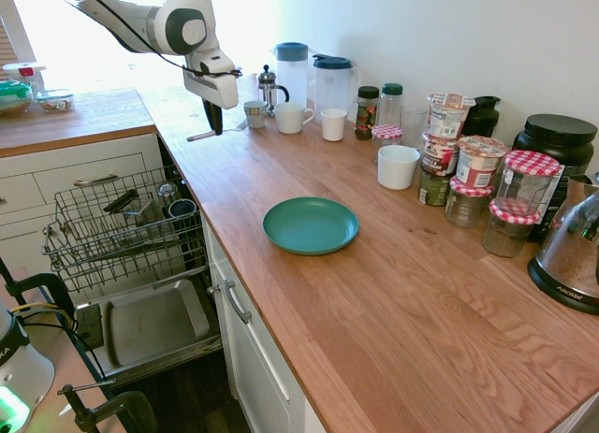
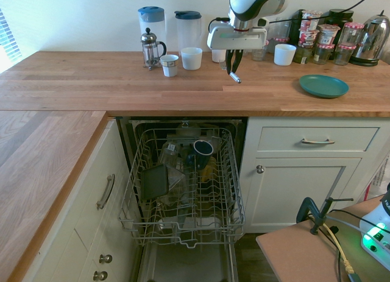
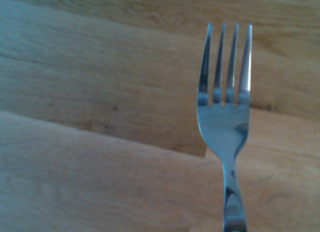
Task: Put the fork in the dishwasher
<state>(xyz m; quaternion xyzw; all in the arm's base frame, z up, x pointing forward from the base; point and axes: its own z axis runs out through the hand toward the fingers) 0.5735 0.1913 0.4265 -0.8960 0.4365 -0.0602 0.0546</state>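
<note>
Gripping fork, tool above countertop

The small shiny fork hangs level in the air, upper left of the frame. The dishwasher below is open, its door flat and its grey wire rack pulled out.

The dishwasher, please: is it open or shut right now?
Open. The dishwasher has its door dropped down and its wire rack pulled out, with a few dishes inside; both exterior views show this.
</note>
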